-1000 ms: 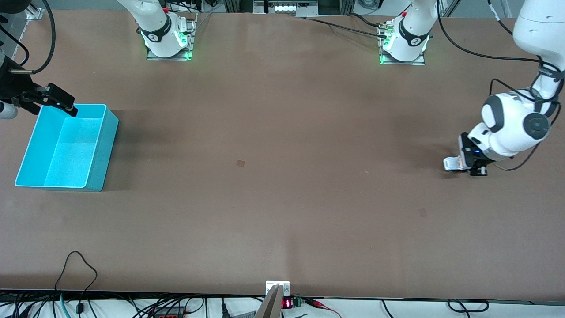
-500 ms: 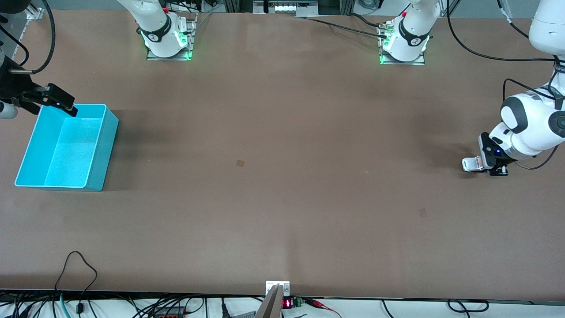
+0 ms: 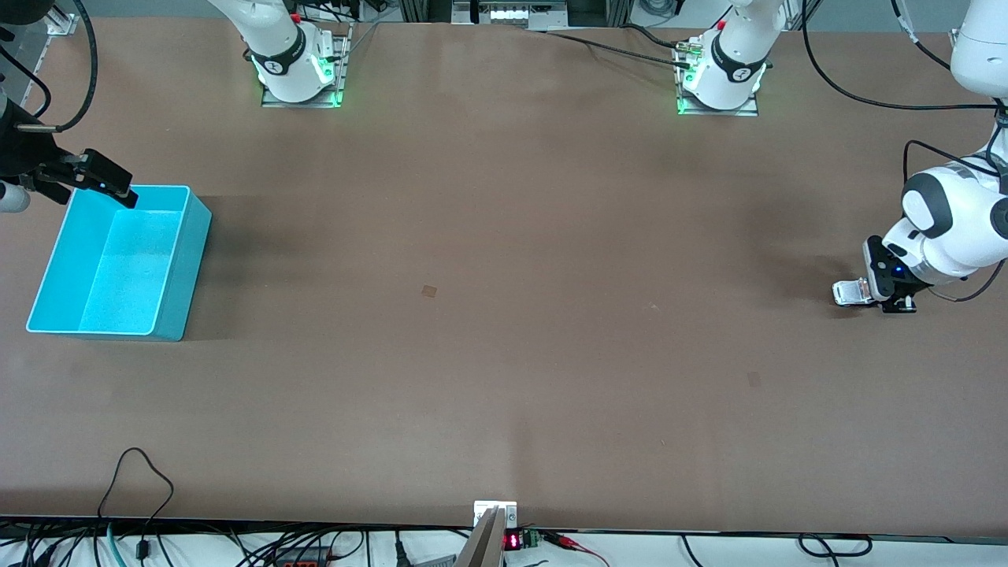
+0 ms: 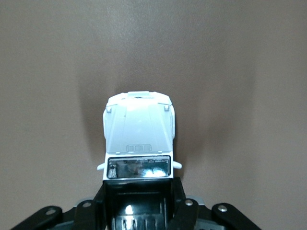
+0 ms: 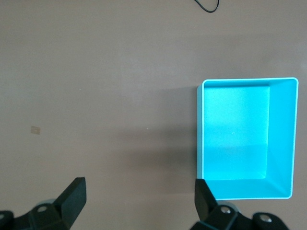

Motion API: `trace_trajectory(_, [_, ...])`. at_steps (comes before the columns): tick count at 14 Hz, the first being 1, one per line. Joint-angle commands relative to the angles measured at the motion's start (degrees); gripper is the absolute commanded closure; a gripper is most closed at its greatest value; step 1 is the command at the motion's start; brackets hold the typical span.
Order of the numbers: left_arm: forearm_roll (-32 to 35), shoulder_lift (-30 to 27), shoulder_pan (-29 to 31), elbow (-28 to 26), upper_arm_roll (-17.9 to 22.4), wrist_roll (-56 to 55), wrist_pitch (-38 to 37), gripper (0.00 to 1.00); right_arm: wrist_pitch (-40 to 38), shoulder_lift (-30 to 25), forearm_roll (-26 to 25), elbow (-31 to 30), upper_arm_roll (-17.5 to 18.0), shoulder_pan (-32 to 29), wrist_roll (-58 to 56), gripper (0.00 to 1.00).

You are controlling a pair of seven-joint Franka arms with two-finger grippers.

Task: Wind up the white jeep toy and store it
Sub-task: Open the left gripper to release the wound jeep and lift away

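A wide brown table (image 3: 504,354) carries everything, with both arm bases standing along its edge farthest from the front camera. The blue bin (image 3: 118,264) sits at the right arm's end of the table, open side up and with nothing in it, as the right wrist view (image 5: 244,139) also shows. The right arm waits there, its gripper (image 3: 98,183) hanging above the bin's corner with the two black fingers (image 5: 72,196) spread wide apart and holding nothing. At the left arm's end of the table, well apart from the bin, the left gripper (image 3: 880,293) is down at the tabletop, its jaws pressed against the rear of the toy car (image 3: 850,293). In the left wrist view the car (image 4: 139,139) is white, its hood and windshield pointing away from the gripper and its back part hidden between the black fingers (image 4: 182,206). Whether its wheels touch the table cannot be told.
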Motion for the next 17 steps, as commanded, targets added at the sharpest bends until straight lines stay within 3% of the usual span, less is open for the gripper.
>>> trace_trajectory(1, [0.86, 5.41, 1.11, 1.45, -0.25, 1.31, 0.87, 0.79, -0.07, -0.47, 1.06, -0.15, 0.89, -1.14, -1.01, 0.00])
trace_trajectory(2, [0.86, 5.33, 1.20, 1.45, -0.25, 1.40, 0.87, 0.62, -0.07, -0.55, 1.06, -0.15, 0.89, -1.14, -1.01, 0.00])
trace_trajectory(4, [0.95, 4.45, 1.37, 1.54, -0.60, 1.40, 0.87, 0.00, -0.07, -0.47, 1.06, -0.15, 0.89, -1.14, -1.01, 0.00])
trace_trajectory(11, [0.60, -5.21, 0.76, 2.16, -3.15, -2.10, -9.39, 0.00, -0.16, -0.38, 1.06, -0.15, 0.89, -1.14, -1.01, 0.00])
trace_trajectory(17, [0.68, -9.70, 0.76, 11.72, -7.45, -21.23, -34.42, 0.00, -0.16, -0.47, 1.06, -0.15, 0.89, -1.14, -1.01, 0.00])
